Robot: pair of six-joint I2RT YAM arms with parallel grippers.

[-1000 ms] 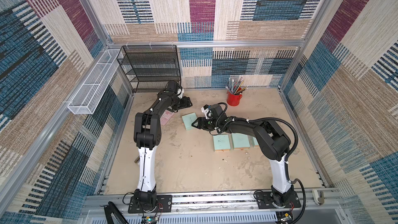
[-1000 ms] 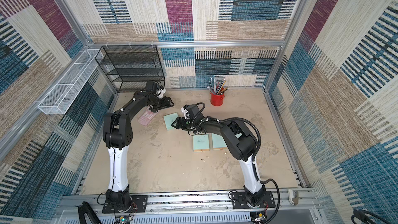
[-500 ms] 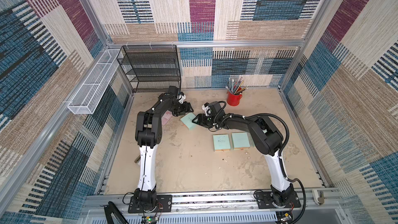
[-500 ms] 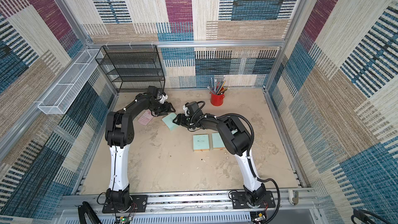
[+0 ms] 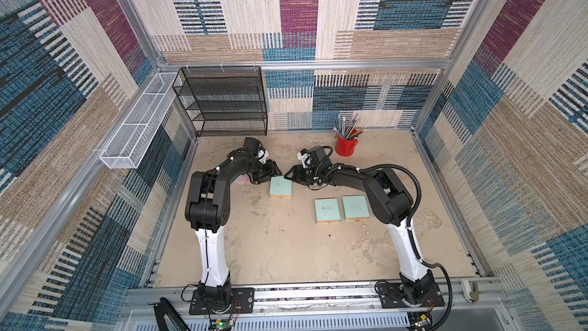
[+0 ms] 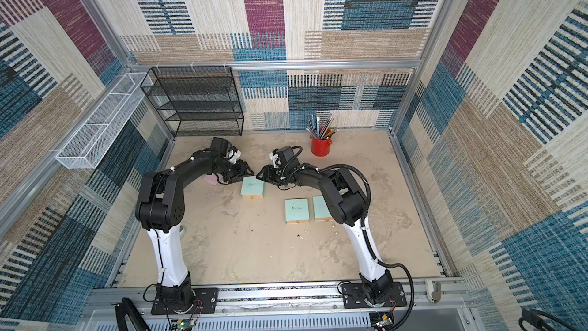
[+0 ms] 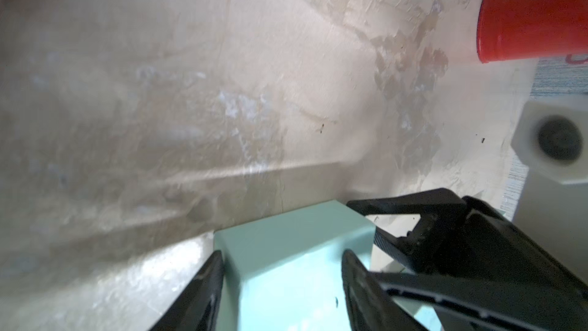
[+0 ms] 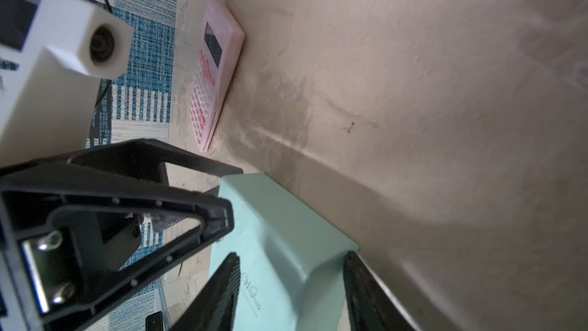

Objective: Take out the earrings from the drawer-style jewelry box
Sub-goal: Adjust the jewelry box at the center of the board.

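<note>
Four mint-green drawer-style jewelry boxes lie on the table. The far one (image 5: 280, 187) (image 6: 252, 186) sits between both grippers. My left gripper (image 5: 276, 172) (image 7: 281, 265) is open and straddles its far left corner. My right gripper (image 5: 287, 175) (image 8: 291, 269) is open and straddles the far right corner, with one finger over the lid. The box's drawer looks closed. Tiny whitish specks, the earrings (image 5: 337, 233) (image 6: 306, 233), lie on the table in front of two of the nearer boxes (image 5: 327, 211) (image 5: 355, 207).
A red cup of pencils (image 5: 346, 146) stands at the back right. A black mesh shelf (image 5: 227, 103) is against the back wall and a white wire basket (image 5: 136, 122) hangs on the left wall. A pink calculator (image 8: 216, 74) lies under my left arm.
The far box has turned from tilted to square with the table. Both grippers have come in to its far corners and their jaws have narrowed.
</note>
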